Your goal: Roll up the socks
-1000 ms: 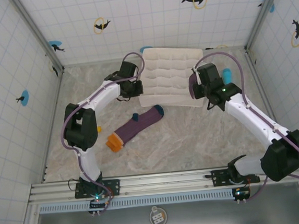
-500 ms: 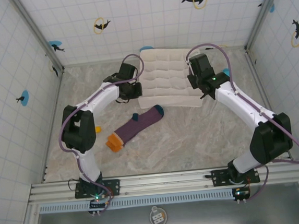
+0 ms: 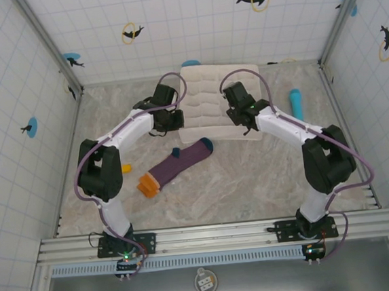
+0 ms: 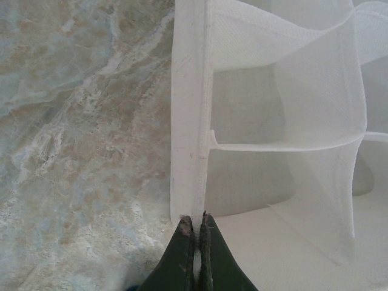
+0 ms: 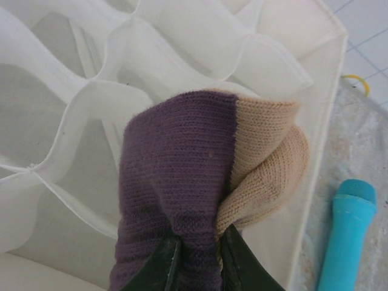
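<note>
Kai: Right arm has been swinging left over the last second. The right gripper is now hanging over the organizer's cells, not off its right edge. Left arm is staying put.

Mo: Go big to small.

Kai: Everything is sitting on the marble table. Lying at the far middle is the white cell organizer. On its left rim the left gripper is pinching the fabric, fingers pressed together on it.

Mo: Socks?

Kai: One purple sock is lying flat on the table just in front of the organizer. Its orange cuff is pointing near-left, and it's apart from both grippers. The other sock is sitting bunched in the right gripper, with the fingers clamping its lower end. Its tan cuff is facing right, and it's hanging above an open cell.

Mo: Anything else?

Kai: The light blue cylinder is lying on the table near the organizer's right side.
</note>
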### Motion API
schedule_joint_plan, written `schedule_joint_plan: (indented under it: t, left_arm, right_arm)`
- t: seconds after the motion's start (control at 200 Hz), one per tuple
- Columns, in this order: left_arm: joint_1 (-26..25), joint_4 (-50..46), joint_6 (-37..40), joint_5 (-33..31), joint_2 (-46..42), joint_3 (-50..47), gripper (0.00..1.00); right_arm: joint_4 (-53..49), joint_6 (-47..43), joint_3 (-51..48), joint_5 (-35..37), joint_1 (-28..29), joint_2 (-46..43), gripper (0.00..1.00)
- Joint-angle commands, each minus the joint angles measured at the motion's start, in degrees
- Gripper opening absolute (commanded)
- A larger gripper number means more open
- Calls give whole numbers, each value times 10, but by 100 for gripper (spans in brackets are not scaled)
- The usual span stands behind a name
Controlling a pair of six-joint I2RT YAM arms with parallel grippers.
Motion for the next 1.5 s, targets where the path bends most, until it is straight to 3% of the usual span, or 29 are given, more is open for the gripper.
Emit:
schedule_joint_plan:
  t: [0.0,0.535,0.901,1.361,1.496]
  left_arm:
    - [-4,-22,8,-4,-16,-8,0]
    - [-5,-3,10,2,-11,-21,0]
    - [-5,-11,27,-3,2,-4,0]
    - [-4,-13,27,3,4,-4,0]
    - [-4,-14,21,-10,7,-3,0]
  right_arm:
    - [18,13,37,-2,9,10,0]
    - [-42,10,54,-152,-12,71,0]
    - [-60,-12,60,-188,-38,98,0]
    - [-41,-2,65,-229,-23,162,0]
    - [-78,2,81,-248,-23,178,0]
